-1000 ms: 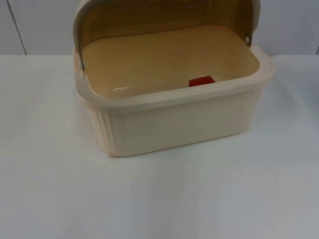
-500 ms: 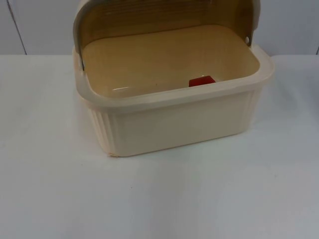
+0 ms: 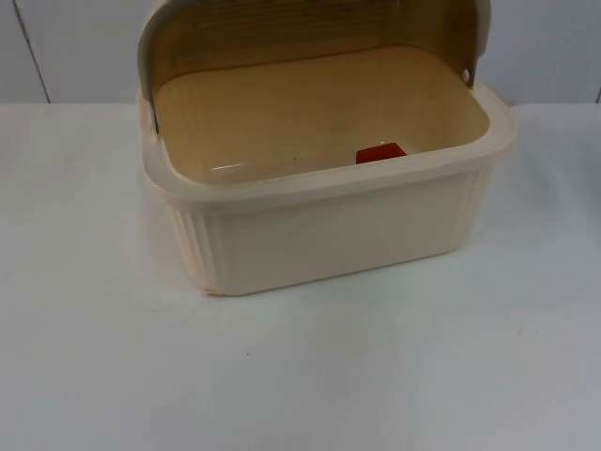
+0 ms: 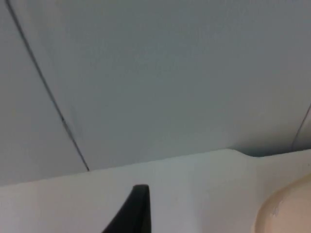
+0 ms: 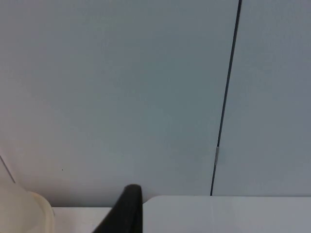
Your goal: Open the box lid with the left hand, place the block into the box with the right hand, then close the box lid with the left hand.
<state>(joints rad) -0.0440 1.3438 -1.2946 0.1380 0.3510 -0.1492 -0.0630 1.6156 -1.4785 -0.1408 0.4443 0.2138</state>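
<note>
A cream ribbed box (image 3: 329, 230) stands at the back middle of the white table (image 3: 300, 376). Its translucent brown lid (image 3: 282, 38) is swung up and back, so the box is open. A small red block (image 3: 380, 152) lies on the box floor near the front wall, right of centre. In the left wrist view my left gripper (image 4: 133, 213) hangs off the box's left side, with a rounded cream part of the box (image 4: 289, 208) beside it. The right wrist view has my right gripper (image 5: 126, 211) off the box's right side, a cream corner of the box (image 5: 24, 213) close by. Both arms are away from the box.
The grey partition wall (image 4: 170, 73) rises right behind the table's back edge, with dark vertical seams (image 5: 226, 97). The wide white table surface runs in front of the box and on both sides of it.
</note>
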